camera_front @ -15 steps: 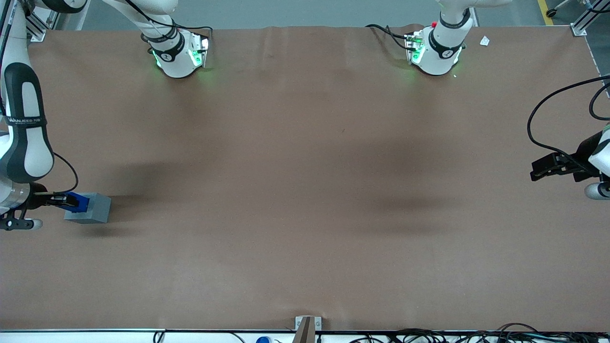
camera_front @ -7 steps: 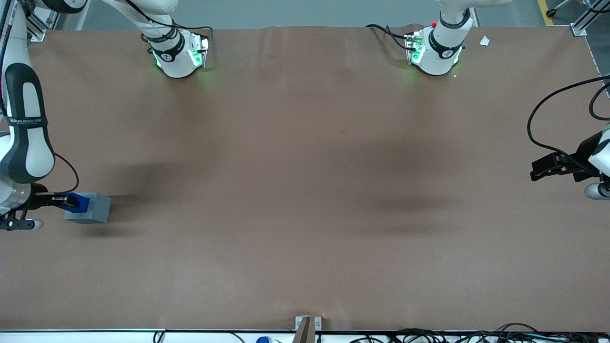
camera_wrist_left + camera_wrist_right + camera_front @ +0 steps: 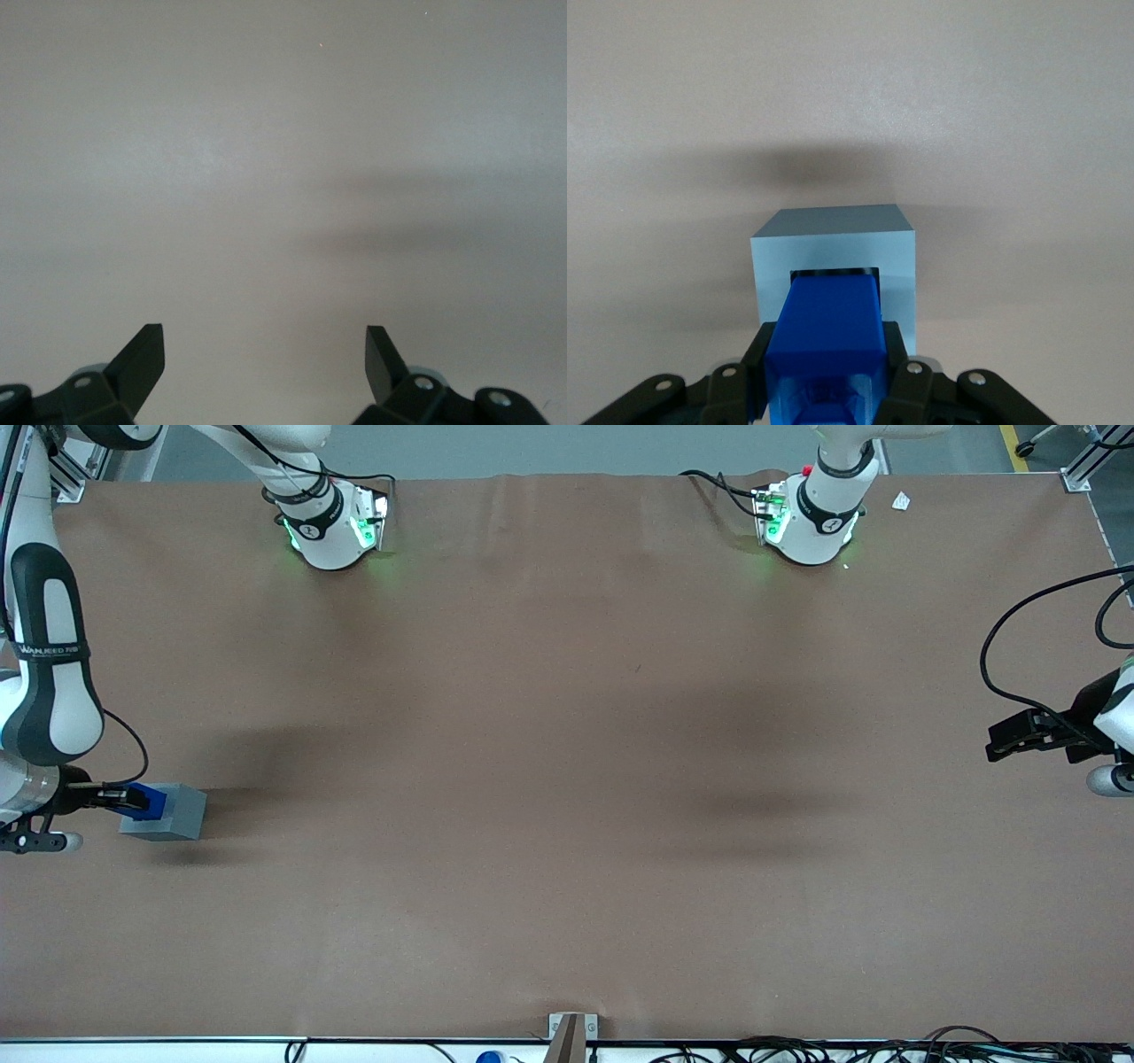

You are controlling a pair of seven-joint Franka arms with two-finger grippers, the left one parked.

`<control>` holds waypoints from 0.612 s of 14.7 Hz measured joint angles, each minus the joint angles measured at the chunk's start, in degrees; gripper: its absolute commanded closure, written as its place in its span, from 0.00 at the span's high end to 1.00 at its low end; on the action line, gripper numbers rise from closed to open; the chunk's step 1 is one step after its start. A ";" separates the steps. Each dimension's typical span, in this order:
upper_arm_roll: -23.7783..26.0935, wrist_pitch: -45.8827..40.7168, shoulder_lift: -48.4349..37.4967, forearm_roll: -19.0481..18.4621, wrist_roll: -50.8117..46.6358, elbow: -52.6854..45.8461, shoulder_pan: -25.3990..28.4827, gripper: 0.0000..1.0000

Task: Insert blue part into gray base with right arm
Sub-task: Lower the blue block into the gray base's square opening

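Note:
The gray base (image 3: 168, 811) sits on the brown table at the working arm's end. The right arm (image 3: 44, 682) reaches down beside it. Its gripper (image 3: 133, 800) is shut on the blue part (image 3: 149, 801), which sits at the top of the base. In the right wrist view the blue part (image 3: 826, 332) is held between the black fingers (image 3: 764, 354) of the gripper (image 3: 826, 372), its leading end at the square recess in the top face of the gray base (image 3: 833, 243). How deep it sits in the recess is hidden.
The brown table cover (image 3: 567, 779) spreads wide toward the parked arm's end. Two white arm bases (image 3: 332, 527) with green lights stand at the edge farthest from the front camera. Cables (image 3: 797, 1050) lie along the nearest edge.
The gripper and blue part have hardly moved. The base has not moved.

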State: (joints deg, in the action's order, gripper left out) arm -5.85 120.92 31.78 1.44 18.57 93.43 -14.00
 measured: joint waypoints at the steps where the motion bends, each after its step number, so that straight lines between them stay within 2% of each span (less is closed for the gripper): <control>1: 0.00 0.02 0.01 0.00 0.00 0.09 0.00 0.02; 6: 0.00 0.08 0.18 0.00 -0.01 0.38 0.00 0.07; 8: 0.00 0.08 0.20 0.00 -0.01 0.44 0.00 0.20; 9: 0.00 0.08 0.23 0.00 -0.01 0.49 0.00 0.29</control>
State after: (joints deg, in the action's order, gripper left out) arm -5.85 121.00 32.00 1.44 18.57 93.92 -14.00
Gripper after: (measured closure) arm 0.489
